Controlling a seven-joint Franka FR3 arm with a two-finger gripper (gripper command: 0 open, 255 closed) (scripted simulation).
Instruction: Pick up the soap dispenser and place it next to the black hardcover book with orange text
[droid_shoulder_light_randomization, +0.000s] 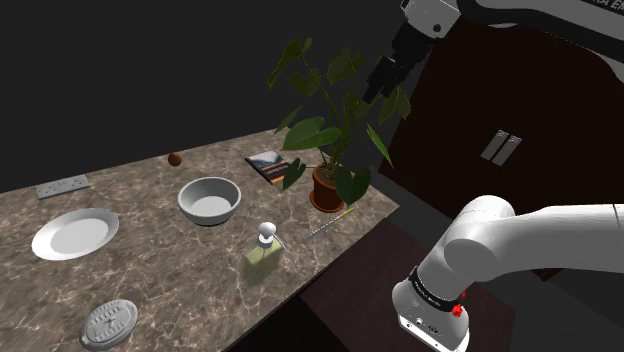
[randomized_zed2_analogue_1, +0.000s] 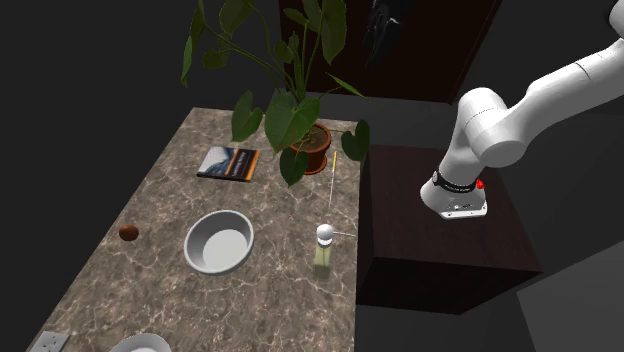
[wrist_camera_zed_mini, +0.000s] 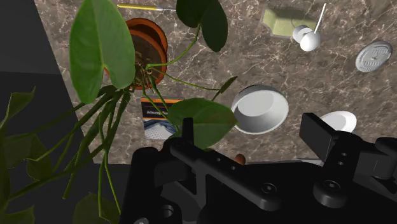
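The marbled surface (droid_shoulder_light_randomization: 150, 285) leaves open room between plant (droid_shoulder_light_randomization: 330, 110) and bowl (droid_shoulder_light_randomization: 209, 200). My gripper (droid_shoulder_light_randomization: 385, 80) hangs high over the leaves, fingers (wrist_camera_zed_mini: 318, 132) parted and empty. The book (droid_shoulder_light_randomization: 268, 166) lies beside the pot. The soap dispenser (droid_shoulder_light_randomization: 264, 250) stands upright near the stand-side edge. I judge this the approach: next, descend to the dispenser clear of the foliage.

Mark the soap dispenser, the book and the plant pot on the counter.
Pale green soap dispenser with white pump (droid_shoulder_light_randomization: 263, 256): shoulder view, on its green body.
Dark hardcover book (randomized_zed2_analogue_1: 229, 162): second exterior view, middle of its cover.
Brown-orange round plant pot (droid_shoulder_light_randomization: 325, 192): shoulder view, on its front wall.
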